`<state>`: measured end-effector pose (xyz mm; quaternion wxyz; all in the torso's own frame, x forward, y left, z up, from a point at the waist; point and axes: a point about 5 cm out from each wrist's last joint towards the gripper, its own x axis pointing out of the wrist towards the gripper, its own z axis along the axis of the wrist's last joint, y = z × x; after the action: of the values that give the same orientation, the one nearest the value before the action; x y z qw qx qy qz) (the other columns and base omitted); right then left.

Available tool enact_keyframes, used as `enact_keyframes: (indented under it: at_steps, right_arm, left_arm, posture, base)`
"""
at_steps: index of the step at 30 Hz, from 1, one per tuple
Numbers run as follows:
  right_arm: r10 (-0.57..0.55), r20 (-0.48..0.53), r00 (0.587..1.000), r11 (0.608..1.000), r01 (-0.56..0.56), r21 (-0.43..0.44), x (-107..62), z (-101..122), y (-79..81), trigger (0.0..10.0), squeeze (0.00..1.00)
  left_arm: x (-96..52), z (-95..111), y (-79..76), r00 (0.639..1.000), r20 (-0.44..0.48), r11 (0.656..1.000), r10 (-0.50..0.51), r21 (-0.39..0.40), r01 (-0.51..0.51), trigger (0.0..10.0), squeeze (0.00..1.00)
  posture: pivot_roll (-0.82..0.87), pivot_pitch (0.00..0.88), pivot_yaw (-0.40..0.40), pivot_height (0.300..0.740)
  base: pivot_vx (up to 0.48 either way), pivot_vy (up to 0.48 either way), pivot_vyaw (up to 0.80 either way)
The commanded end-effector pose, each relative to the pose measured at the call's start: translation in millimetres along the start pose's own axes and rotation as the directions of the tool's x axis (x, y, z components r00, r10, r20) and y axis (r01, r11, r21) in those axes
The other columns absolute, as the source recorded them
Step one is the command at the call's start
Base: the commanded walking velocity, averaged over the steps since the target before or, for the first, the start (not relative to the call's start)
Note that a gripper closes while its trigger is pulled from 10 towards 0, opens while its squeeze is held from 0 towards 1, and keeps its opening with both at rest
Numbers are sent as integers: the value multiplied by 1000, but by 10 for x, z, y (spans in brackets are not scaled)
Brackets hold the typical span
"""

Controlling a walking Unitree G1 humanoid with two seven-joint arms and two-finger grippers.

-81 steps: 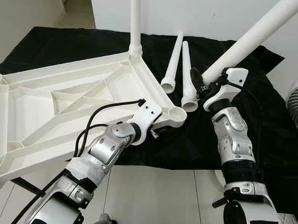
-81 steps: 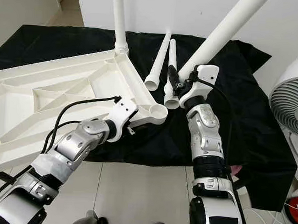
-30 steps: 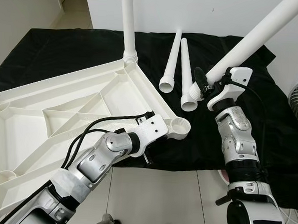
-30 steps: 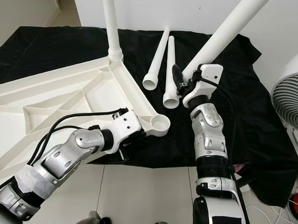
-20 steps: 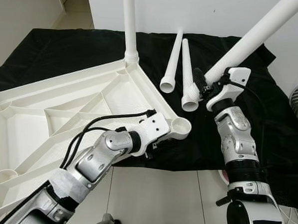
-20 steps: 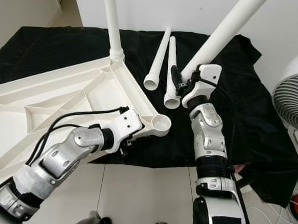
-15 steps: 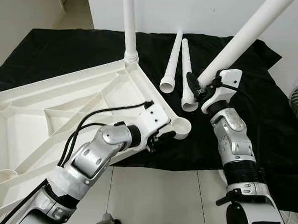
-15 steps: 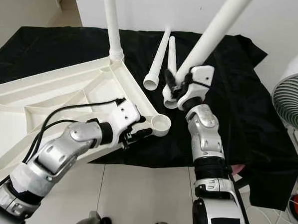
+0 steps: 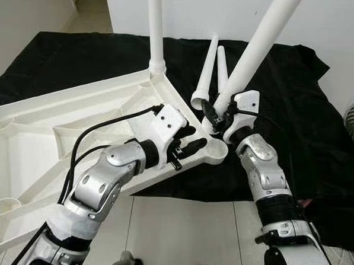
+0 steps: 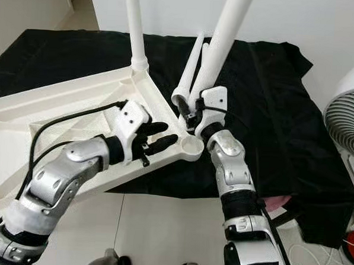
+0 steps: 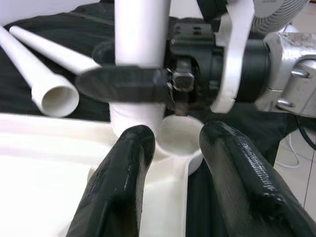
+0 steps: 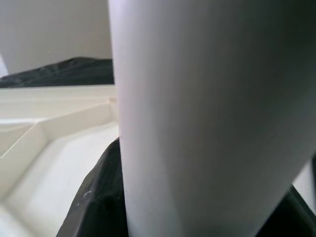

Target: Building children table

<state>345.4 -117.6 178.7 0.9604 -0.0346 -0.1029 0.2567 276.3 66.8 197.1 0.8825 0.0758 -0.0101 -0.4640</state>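
Nearest, the left end effector (image 9: 185,146) hovers with fingers open above the upturned white tabletop (image 9: 58,132), pointing at its empty corner socket (image 10: 191,144). Just beyond, the right end effector (image 9: 215,117) grips a tilted white leg (image 9: 252,47), its lower end beside that socket. Farther back, two loose legs (image 9: 213,69) lie on black cloth (image 9: 80,56).

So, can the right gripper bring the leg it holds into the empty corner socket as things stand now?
Probably yes. The right gripper holds the leg beside the open corner socket, its end just behind the rim. The left gripper hovers near the tabletop edge, not over the hole.
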Motion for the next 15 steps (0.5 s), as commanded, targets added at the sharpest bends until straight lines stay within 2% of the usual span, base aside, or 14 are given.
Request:
enact_keyframes:
  at_steps: [1, 3, 9, 15]
  right_arm:
    - [25, 4, 1000, 1000, -25, -12, 17, 22, 48, 10000, 0]
    - [36, 1, 999, 999, -36, -10, 5, 8, 78, 10000, 0]
    - [41, -9, 999, 999, -41, -12, -21, -18, 93, 10000, 0]
    - [32, -18, 999, 999, -32, -15, -82, -37, 91, 10000, 0]
  left_arm:
    - [-24, 21, 45, 995, 16, 995, 103, 8, -103, 10000, 0]
    - [-85, -5, 40, 996, 16, 995, 92, 38, -93, 10000, 0]
    - [-159, -37, 33, 997, 24, 995, 79, 61, -81, 10000, 0]
    - [-186, -32, 9, 998, 18, 998, 60, 11, -60, 10000, 0]
  posture:
    - [-45, 79, 24, 740]
    - [-45, 79, 24, 740]
    - [-44, 85, 27, 740]
    - [-41, 85, 25, 740]
  base:
    - [0, 0, 0]
    - [0, 0, 0]
    - [0, 0, 0]
    - [0, 0, 0]
